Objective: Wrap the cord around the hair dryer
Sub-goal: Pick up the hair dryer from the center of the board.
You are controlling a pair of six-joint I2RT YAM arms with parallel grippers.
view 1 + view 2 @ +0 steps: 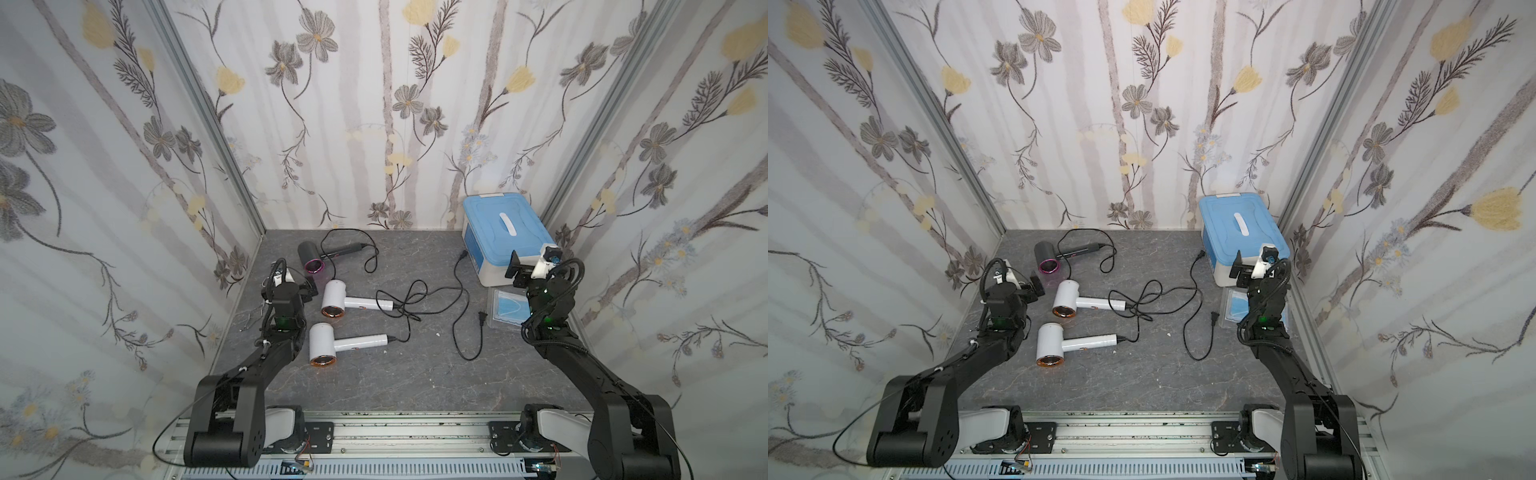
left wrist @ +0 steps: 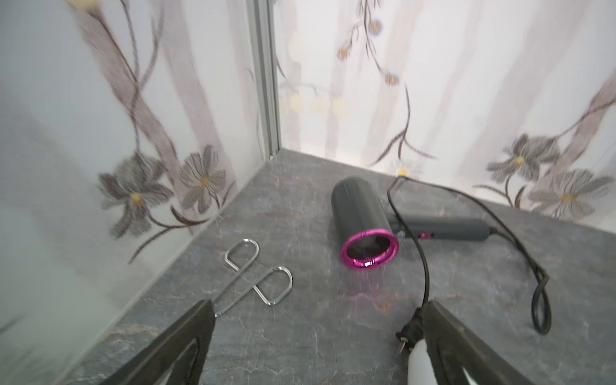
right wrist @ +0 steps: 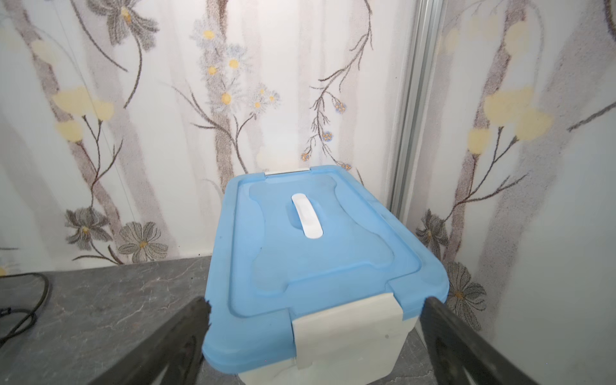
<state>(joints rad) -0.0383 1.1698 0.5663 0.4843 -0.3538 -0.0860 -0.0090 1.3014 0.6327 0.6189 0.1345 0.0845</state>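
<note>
1. Left end effector (image 2: 318, 308): jaws fully spread, holding nothing, moving fast well above the worktop (image 2: 300, 350) and facing the dark hair dryer (image 2: 358, 213).
2. Its cord (image 2: 427, 273) lies loose beside it, unwrapped.
3. Right end effector (image 3: 316, 301): equally spread, empty, moving, facing the blue-lidded box (image 3: 300, 260), well apart from the dryers.
</note>
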